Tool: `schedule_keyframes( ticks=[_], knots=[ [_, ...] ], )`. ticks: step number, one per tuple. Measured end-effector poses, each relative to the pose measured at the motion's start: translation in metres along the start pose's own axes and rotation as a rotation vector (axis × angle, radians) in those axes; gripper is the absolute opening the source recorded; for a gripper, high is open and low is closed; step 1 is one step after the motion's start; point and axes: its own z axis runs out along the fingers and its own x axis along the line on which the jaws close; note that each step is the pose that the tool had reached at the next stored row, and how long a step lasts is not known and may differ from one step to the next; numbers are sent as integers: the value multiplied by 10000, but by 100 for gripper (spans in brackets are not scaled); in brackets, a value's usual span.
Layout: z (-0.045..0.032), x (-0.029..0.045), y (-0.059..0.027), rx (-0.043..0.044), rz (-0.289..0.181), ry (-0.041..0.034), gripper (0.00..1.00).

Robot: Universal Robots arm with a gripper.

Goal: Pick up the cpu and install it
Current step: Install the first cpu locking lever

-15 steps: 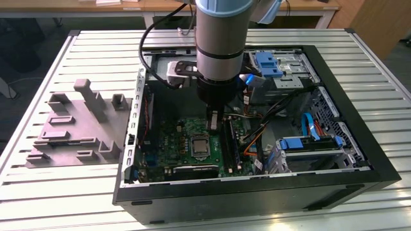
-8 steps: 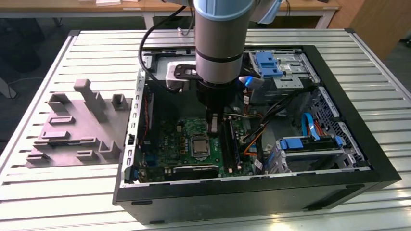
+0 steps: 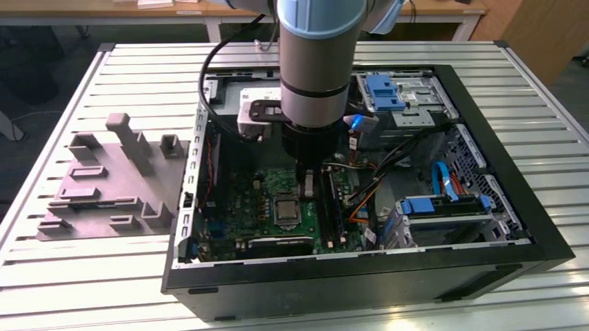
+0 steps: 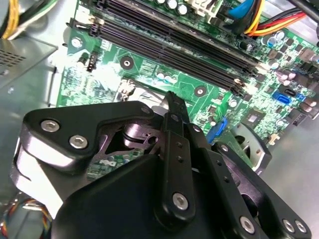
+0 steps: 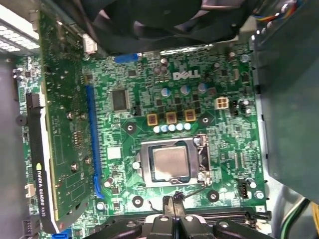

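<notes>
The cpu (image 5: 171,165) lies inside its socket (image 5: 172,162) on the motherboard (image 5: 219,149). Your end effector (image 5: 173,211), fingers together and holding nothing, sits just beside the socket; check seating is flat before pressing.

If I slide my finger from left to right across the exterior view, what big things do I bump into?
Grey moulded tray → green motherboard with the cpu in its socket → blue drive bracket → black case wall.

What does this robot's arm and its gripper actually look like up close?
The arm is a thick silvery-grey tube with pale blue caps and a black cable looping alongside. The gripper is black metal: flat linked plates joined by round silver screws, narrowing to slim fingers.
</notes>
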Motion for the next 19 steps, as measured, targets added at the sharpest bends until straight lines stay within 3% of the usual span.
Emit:
schedule_keyframes(
  ticks=[19],
  knots=[
    [206,131,-14,74,-847,-8,11]
  ],
)
